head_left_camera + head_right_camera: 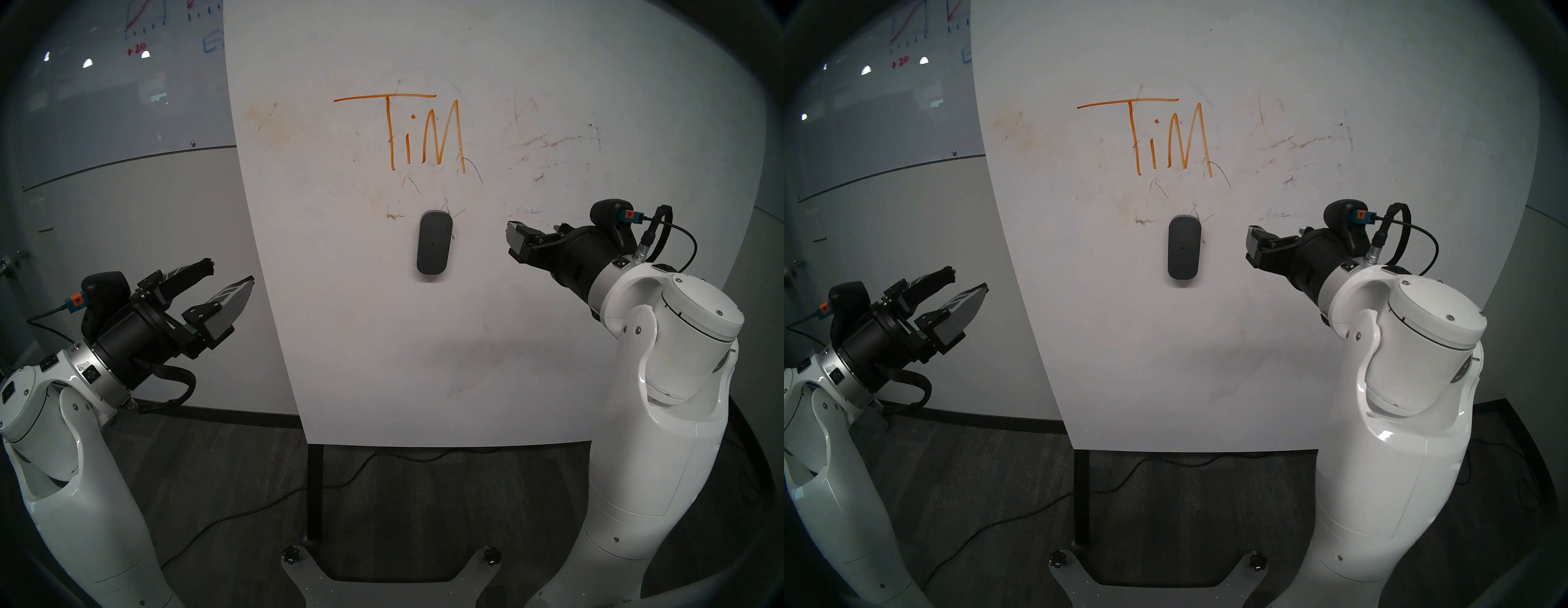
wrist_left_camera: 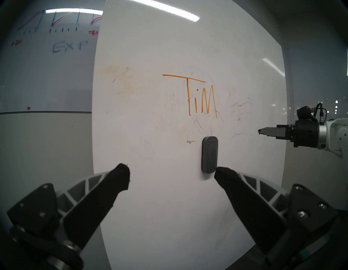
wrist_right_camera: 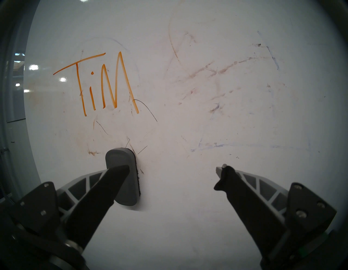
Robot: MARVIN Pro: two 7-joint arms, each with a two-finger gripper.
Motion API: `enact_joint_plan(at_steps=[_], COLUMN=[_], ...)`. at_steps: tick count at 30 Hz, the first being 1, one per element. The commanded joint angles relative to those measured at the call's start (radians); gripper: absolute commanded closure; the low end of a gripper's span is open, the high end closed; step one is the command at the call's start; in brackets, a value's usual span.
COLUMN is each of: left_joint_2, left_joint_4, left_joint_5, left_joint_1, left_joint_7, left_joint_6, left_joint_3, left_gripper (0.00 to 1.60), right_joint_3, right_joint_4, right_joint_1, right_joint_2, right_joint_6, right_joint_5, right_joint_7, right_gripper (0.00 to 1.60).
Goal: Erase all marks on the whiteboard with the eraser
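The whiteboard [image 1: 382,339] stands upright in front of me. Orange letters "TiM" [image 1: 424,131] sit high on it, with faint dark scribbles and pale smudges [image 1: 551,144] around them. Just below the letters the dark grey eraser [image 1: 433,243] clings to the board, long side vertical. My left gripper [image 1: 229,271] is open at the board's left edge, well away from the eraser [image 2: 210,153]. My right gripper [image 1: 514,240] is open to the eraser's right, apart from it. In the right wrist view one finger [image 3: 113,181] overlaps the eraser [image 3: 120,156].
A greyish glass board with red and blue graph drawings [image 1: 127,85] hangs on the wall behind, at the left. A dark metal leg [image 1: 315,488] holds the whiteboard up. A black cable [image 1: 382,463] runs over the carpet near my base [image 1: 382,569].
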Motion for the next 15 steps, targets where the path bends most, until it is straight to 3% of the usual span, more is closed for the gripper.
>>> enact_joint_plan(at_steps=[1,15], left_joint_2=[0.001,0.002], left_joint_4=[-0.010,-0.010], left_joint_5=[-0.002,-0.002], left_joint_1=[0.000,0.000], left_joint_7=[0.000,0.000], left_joint_6=[0.000,0.000], left_joint_3=[0.000,0.000], left_gripper=[0.00,0.00], right_joint_3=[-0.024,-0.085], right_joint_4=[-0.016,-0.038], right_joint_1=[0.035,0.013], right_joint_2=[-0.021,-0.014], right_joint_6=[-0.001,-0.001], right_joint_5=[0.011,0.065], right_joint_7=[0.004,-0.053], right_gripper=[0.00,0.00])
